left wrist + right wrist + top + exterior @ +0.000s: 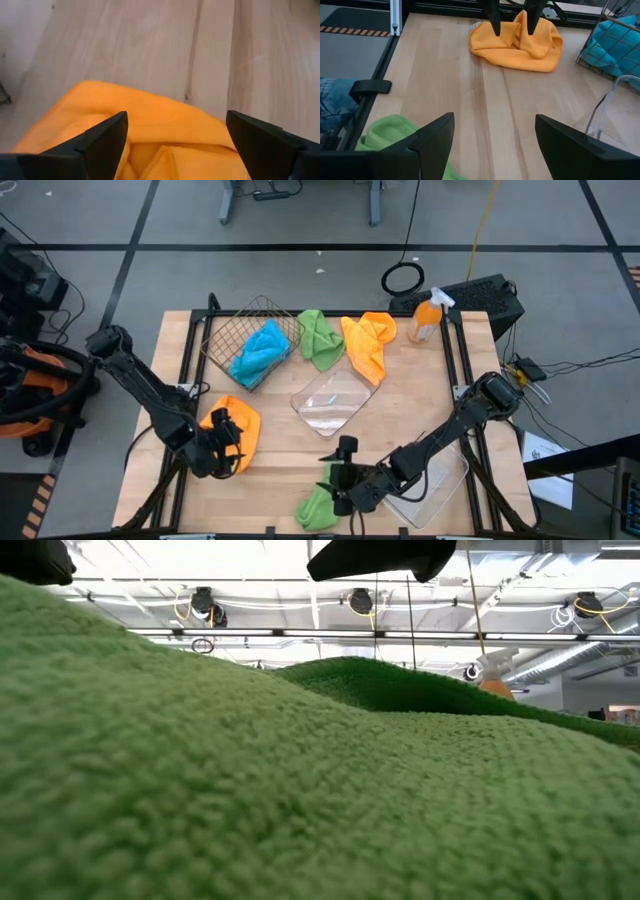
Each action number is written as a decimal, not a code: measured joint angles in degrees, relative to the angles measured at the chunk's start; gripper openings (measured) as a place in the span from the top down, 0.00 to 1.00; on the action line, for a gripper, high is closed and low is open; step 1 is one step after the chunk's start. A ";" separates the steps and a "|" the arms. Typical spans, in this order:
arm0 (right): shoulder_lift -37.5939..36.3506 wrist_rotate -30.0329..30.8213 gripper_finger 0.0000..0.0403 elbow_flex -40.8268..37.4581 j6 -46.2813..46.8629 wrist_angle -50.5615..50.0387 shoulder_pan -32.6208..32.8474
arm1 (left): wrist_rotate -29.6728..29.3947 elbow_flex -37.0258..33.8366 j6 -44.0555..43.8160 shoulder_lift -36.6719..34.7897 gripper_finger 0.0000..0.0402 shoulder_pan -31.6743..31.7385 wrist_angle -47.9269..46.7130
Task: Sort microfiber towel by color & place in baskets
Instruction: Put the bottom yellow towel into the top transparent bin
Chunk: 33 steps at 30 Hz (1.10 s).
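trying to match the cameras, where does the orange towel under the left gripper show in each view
High view: orange towel at the table's front left, left gripper on it.
Low view: not in it; a green towel fills the frame.
Left wrist view: between the open fingers, low centre.
Right wrist view: top centre.
Shared landmark: the wire basket, also at the right wrist view's right edge.

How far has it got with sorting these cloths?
Early. Blue cloth lies in the wire basket. The left gripper, open, straddles the near orange cloth; the right gripper, open, hovers over the near green cloth. The far green cloth and far orange cloth lie unsorted.
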 joint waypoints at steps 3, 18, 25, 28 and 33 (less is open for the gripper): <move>-0.02 -0.02 0.33 0.00 0.09 0.00 -0.13 | 1.19 0.17 -1.48 0.15 0.11 0.00 -0.23; -0.04 -0.22 0.33 0.00 0.48 -0.04 0.39 | 2.87 -0.78 -9.50 12.39 0.00 0.11 -12.90; -0.05 -0.22 0.33 0.00 0.46 -0.04 0.39 | 11.09 -3.13 -17.70 13.38 0.08 0.32 -6.68; -0.07 -0.20 0.33 0.00 0.46 0.00 0.39 | 10.93 -3.36 -16.16 13.55 0.20 0.07 -2.22; -0.07 -0.17 0.33 0.00 0.46 0.04 0.39 | 6.58 -3.61 -11.61 13.80 0.50 0.04 4.21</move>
